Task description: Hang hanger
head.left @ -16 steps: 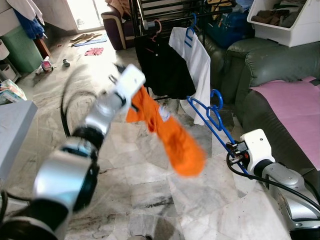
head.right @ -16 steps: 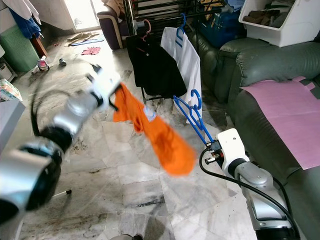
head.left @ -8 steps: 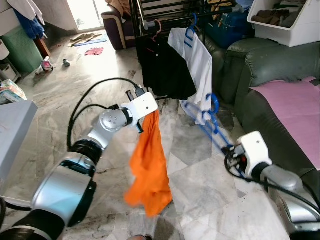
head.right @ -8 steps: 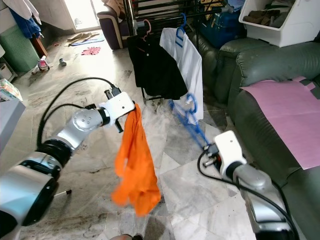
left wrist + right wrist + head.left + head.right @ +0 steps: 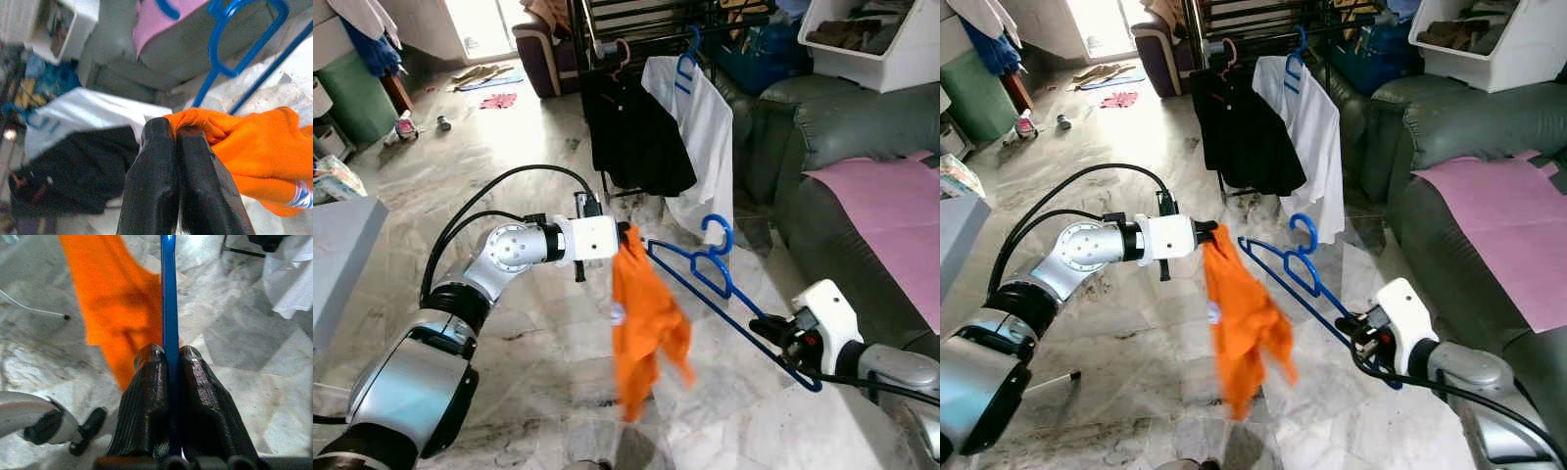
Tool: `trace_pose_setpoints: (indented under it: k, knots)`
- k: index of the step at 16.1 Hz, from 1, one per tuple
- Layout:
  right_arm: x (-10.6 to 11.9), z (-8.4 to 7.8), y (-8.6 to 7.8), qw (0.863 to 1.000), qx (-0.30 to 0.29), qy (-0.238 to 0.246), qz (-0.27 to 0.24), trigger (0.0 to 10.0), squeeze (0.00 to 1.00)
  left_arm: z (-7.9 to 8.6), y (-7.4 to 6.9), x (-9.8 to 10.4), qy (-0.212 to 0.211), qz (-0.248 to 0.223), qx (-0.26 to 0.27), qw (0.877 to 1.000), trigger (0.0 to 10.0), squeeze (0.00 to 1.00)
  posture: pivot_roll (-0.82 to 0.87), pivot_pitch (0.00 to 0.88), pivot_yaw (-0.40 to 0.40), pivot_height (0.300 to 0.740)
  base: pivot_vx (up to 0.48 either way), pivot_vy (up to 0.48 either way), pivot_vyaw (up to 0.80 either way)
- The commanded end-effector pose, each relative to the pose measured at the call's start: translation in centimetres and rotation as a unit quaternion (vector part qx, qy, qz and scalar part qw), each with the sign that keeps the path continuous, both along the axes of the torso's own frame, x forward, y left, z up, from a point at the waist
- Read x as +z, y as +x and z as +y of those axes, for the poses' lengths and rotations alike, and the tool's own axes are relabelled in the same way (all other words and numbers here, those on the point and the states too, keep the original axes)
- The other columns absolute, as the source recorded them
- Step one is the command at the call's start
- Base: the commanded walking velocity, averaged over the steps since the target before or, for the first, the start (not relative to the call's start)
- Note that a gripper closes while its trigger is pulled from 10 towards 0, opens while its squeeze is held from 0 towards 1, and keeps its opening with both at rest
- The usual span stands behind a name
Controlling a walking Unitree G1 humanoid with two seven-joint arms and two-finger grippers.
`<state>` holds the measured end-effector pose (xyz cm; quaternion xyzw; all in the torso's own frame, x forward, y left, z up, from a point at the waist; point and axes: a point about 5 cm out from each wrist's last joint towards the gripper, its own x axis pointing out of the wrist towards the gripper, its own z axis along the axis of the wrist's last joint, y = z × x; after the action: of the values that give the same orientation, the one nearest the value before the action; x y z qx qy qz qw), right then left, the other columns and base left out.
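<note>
Gripping the blue hanger [image 5: 724, 294] by one end, the right gripper [image 5: 168, 369] has both fingers pressed tight on its bar, low by the green sofa [image 5: 842, 225]. Left gripper [image 5: 175, 134], arm stretched level across the marble floor [image 5: 548, 333], pinches the orange garment [image 5: 644, 323], which dangles beside the hanger's far tip. Beyond, a rack [image 5: 607, 29] carries a black shirt [image 5: 631, 137] and white shirt [image 5: 700, 127]; a white bin [image 5: 871, 44] holds dark clothes.
</note>
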<state>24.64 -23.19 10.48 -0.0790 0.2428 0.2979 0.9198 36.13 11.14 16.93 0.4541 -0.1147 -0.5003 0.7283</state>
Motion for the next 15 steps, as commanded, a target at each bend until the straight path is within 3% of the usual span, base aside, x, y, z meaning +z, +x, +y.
trace_pose_setpoints:
  k: [1, 4, 6, 8, 11, 15]
  knots:
    - [0.9, 0.1, -0.5, 0.999, 0.038, 0.009, 0.001, 10.0, 0.0, 0.3, -0.5, 0.6, 0.026, -0.037, -0.042, 0.998, 10.0, 0.0, -0.06, 0.038, 0.109, 0.74, 0.0, 0.0, 0.0]
    - [1.5, -1.2, -0.4, 0.999, 0.039, -0.023, -0.006, 10.0, 0.0, 0.9, -1.1, -0.1, 0.091, -0.061, -0.078, 0.991, 10.0, 0.0, -0.06, 0.038, 0.109, 0.74, 0.0, 0.0, 0.0]
    - [2.7, -3.2, 0.2, 0.997, 0.025, -0.064, -0.028, 10.0, 0.0, 1.4, -1.5, -0.6, 0.145, -0.079, -0.105, 0.981, 10.0, 0.0, -0.06, 0.041, 0.104, 0.74, 0.0, 0.0, 0.0]
    - [3.6, -3.9, 0.3, 0.996, 0.026, -0.072, -0.036, 10.0, 0.0, 1.6, -1.3, -0.5, 0.164, -0.092, -0.105, 0.977, 10.0, 0.0, -0.07, 0.043, 0.104, 0.74, 0.0, 0.0, 0.0]
    - [4.7, -3.8, 0.1, 0.996, 0.05, -0.062, -0.037, 10.0, 0.0, 1.6, -0.8, -0.2, 0.179, -0.118, -0.094, 0.972, 10.0, 0.0, -0.07, 0.047, 0.105, 0.74, 0.0, 0.0, 0.0]
    - [5.5, -2.7, -2.9, 0.988, 0.155, 0.0, 0.029, 10.0, 0.0, 1.6, -0.3, 0.4, 0.188, -0.144, -0.087, 0.968, 10.0, 0.0, -0.07, 0.054, 0.113, 0.74, 0.0, 0.0, 0.0]
